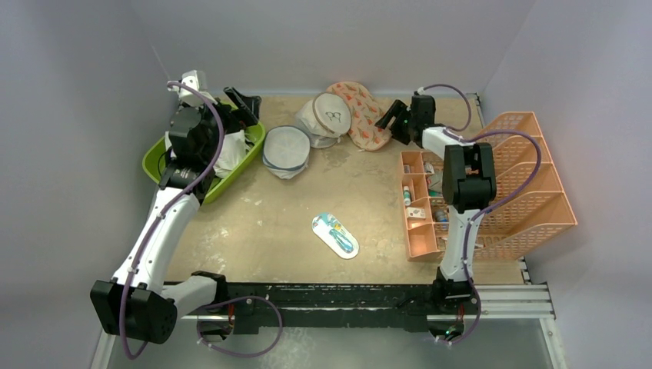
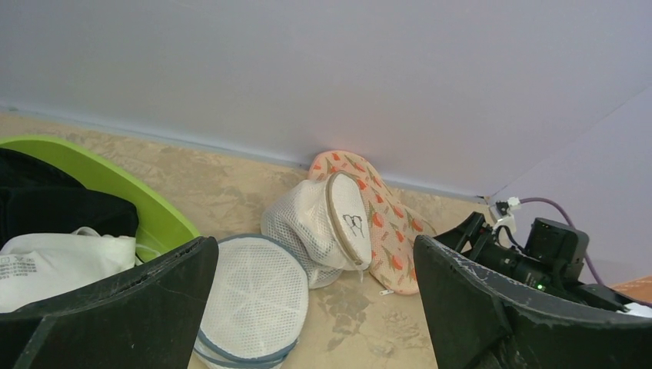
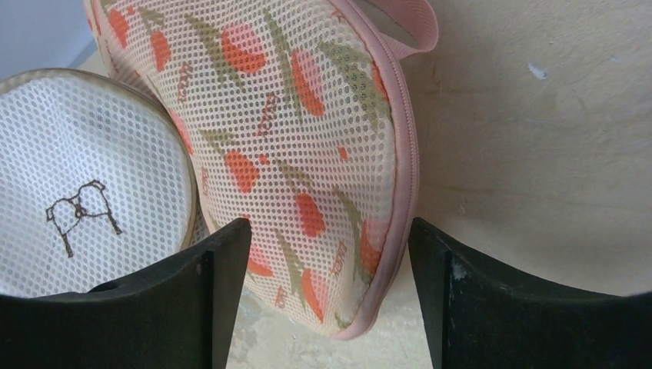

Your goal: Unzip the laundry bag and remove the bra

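Black fingers (image 3: 192, 307) of our right gripper (image 3: 330, 231) fill the bottom of the wrist view. They stand apart, with the lower end of the laundry bag (image 3: 307, 115) between and just beyond them, and nothing we can see is clamped. We find the bag propped up at the back of the surface (image 1: 307, 200), with a round white bag (image 3: 84, 192) (the one with a glasses drawing) leaning against it. Its pink zip edge looks shut along the stretch in view, and we cannot pick out the pull. The bra shows nowhere; we judge it is inside the flowered bag.

Our left gripper (image 1: 242, 104) hangs wide apart and empty over the green tub (image 1: 152, 163) of clothes, well apart from the laundry bag.

What worries us is the pinch. If the right gripper closes where it is, it may catch mesh and seam rather than the pull, so the zip would not run and the mesh could snag. The bag is only leaning (nothing pins it), so a tug could drag or topple it and carry the white bag along.
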Action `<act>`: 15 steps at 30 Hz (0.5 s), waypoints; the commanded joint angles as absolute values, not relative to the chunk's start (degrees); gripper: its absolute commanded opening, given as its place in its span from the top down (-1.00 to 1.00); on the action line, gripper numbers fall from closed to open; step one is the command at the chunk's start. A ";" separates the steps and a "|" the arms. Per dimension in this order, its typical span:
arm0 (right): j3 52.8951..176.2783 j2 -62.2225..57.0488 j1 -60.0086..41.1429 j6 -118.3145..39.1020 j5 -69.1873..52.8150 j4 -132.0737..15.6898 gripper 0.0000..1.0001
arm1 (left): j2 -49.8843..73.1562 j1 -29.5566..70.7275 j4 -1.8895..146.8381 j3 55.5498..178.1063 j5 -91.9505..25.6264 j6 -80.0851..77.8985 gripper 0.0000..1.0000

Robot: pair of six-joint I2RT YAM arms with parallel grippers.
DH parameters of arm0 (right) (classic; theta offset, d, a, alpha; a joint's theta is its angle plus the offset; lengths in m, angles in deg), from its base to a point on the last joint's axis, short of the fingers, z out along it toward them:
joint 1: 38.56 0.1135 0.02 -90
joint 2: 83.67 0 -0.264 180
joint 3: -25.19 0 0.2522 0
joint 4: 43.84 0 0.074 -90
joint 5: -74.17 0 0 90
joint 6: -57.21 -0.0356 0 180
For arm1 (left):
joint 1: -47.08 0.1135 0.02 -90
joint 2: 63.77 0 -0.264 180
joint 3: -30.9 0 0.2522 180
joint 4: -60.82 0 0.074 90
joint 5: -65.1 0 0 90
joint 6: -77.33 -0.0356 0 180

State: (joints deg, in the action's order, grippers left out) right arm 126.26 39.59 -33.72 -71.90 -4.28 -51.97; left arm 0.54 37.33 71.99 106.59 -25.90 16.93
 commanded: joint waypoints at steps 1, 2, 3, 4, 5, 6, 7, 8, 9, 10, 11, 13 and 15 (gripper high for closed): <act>127.53 40.07 -33.73 -75.52 -0.99 -45.78 -0.52 | 1.26 37.77 67.83 109.17 -28.10 18.73 -0.96; 127.49 40.61 -33.73 -76.16 -1.10 -45.17 -0.50 | 1.47 37.77 67.82 109.32 -28.34 18.85 -0.96; 127.46 40.95 -33.73 -77.08 -1.12 -44.25 -0.47 | 1.52 37.77 68.09 109.53 -28.55 18.79 -0.96; 127.18 41.25 -33.69 -77.87 -0.76 -43.48 -0.45 | 1.53 37.77 68.38 109.74 -28.47 18.68 -0.96; 126.62 41.35 -33.57 -78.73 -0.45 -42.13 -0.43 | 1.41 37.77 68.55 109.74 -28.31 18.55 -0.96; 126.07 41.33 -33.48 -79.52 -0.22 -41.00 -0.40 | 1.30 37.77 68.53 109.64 -28.06 18.49 -0.96; 125.75 41.39 -33.46 -79.99 -0.11 -40.23 -0.37 | 1.27 37.77 68.52 109.54 -27.87 18.44 -0.96; 125.43 41.29 -33.46 -80.33 -0.05 -39.55 -0.33 | 1.36 37.77 68.56 109.55 -27.77 18.35 -0.96; 125.18 41.30 -33.46 -80.67 0.17 -38.96 -0.30 | 1.54 37.78 68.52 109.54 -27.72 18.35 -0.96; 124.84 41.17 -33.46 -80.95 0.74 -38.06 -0.20 | 1.68 37.77 68.59 109.59 -27.71 18.29 -0.96; 124.37 41.08 -33.46 -81.21 1.54 -36.98 -0.13 | 1.80 37.81 68.60 109.61 -27.74 18.22 -0.96; 123.24 40.85 -33.38 -81.84 2.75 -35.21 -0.02 | 1.86 37.77 69.22 109.93 -27.26 17.54 -0.96; 122.06 40.20 -33.37 -81.65 3.55 -33.48 0.11 | 1.80 37.77 69.79 110.05 -26.43 16.95 -0.96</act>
